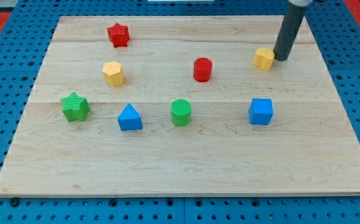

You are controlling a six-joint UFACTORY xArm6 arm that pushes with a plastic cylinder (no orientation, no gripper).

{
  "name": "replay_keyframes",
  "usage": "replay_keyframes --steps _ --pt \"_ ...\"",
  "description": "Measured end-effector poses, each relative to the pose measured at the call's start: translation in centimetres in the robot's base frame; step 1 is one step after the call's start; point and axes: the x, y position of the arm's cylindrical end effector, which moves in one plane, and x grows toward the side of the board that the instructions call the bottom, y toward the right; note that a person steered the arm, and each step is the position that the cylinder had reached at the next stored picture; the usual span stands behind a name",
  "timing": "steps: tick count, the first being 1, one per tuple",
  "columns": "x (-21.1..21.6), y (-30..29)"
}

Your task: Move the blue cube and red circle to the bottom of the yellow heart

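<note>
The blue cube (261, 111) sits at the right of the wooden board. The red circle (202, 69) stands upright near the board's middle, toward the top. The yellow heart (264, 58) lies at the upper right. My tip (280, 58) is just right of the yellow heart, close to it or touching it. The tip is well beyond the blue cube and well to the right of the red circle.
A red star (118, 34) is at the upper left, a yellow hexagon (113, 73) below it. A green star (75, 106), a blue triangle (129, 117) and a green circle (180, 112) stand in a row across the lower middle. The board (186, 168) lies on a blue pegboard.
</note>
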Motion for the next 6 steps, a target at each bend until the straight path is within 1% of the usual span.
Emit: replay_keyframes --steps 1,2,3,4,5,6 --pt "-0.9 -0.9" --pt "5.0 -1.4" --pt "7.2 -7.5" --pt "10.1 -9.8" --pt "14.2 -3.0" --pt "11.8 -2.7"
